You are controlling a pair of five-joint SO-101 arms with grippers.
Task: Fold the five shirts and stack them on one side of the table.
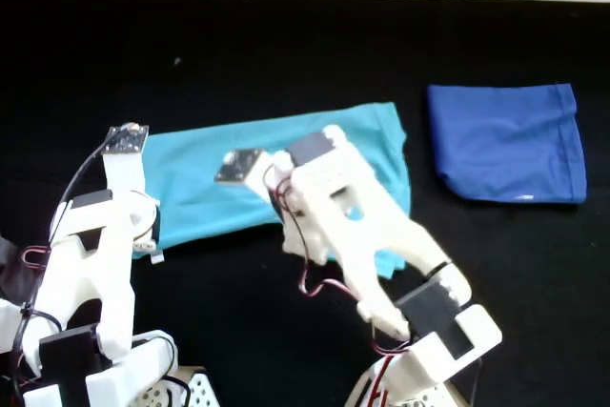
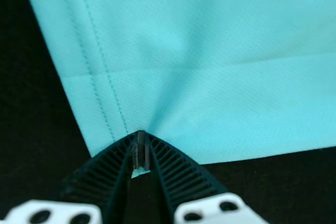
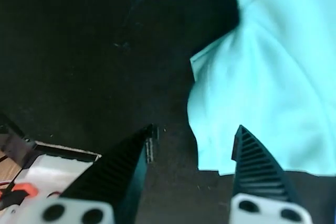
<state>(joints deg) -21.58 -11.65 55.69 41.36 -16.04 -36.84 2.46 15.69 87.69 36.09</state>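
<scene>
Lying centre-frame in the high view, teal shirt point(image 1: 191, 178) runs w/ long axis left-to-right, right end tilted slightly up. Folded blue shirt point(image 1: 505, 145) sits apart at right on black table point(image 1: 286, 45). Left wrist view: left gripper point(image 2: 140, 156) pinched on teal hem corner. Right wrist view: right gripper point(image 3: 195, 132), jaws apart over shirt edge.

The table point(image 1: 286, 45) has a plain black surface, and two garments lie directly on it. A turquoise shirt point(image 1: 195, 183) lies near the middle as a long, flattened band that slants slightly across the surface, with a stitched hem along one end. A blue shirt point(image 1: 505, 145) lies flat, folded into a compact rectangle. It is near the turquoise shirt's far end, on the right in the high view, and does not touch it.
</scene>
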